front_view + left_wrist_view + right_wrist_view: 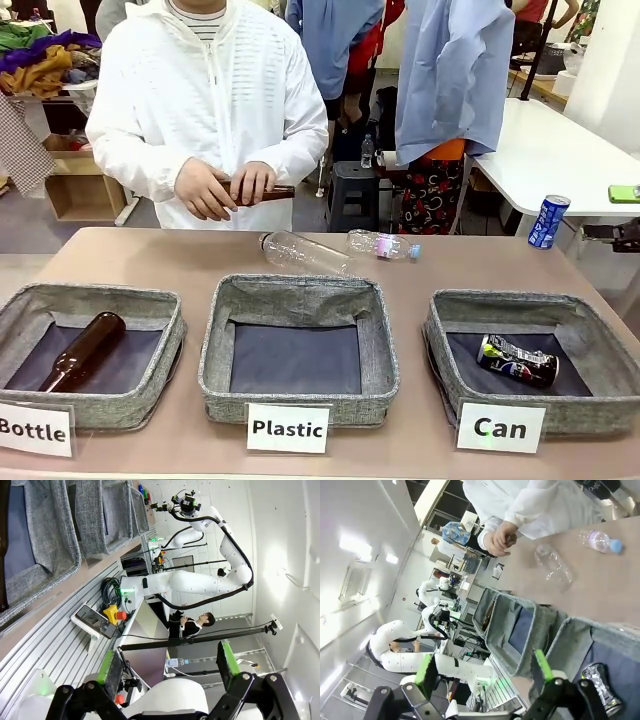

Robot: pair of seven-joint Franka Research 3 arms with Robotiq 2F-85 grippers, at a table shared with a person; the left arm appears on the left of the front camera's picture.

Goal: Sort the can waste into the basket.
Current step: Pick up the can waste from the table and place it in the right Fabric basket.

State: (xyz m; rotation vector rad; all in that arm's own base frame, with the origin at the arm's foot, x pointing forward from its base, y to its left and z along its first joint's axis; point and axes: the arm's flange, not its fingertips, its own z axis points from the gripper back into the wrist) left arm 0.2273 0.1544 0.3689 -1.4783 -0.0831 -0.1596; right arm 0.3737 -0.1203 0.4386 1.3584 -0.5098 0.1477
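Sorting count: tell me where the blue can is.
Front view, robot's right: the blue can stands near the far right corner of the table, beyond the Can basket and right of the capped plastic bottle.

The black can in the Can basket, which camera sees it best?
The front view: the black can lies whole in the Can basket. The right wrist view catches it small, down in the bottom corner. The left wrist view sees the baskets but not the black can.
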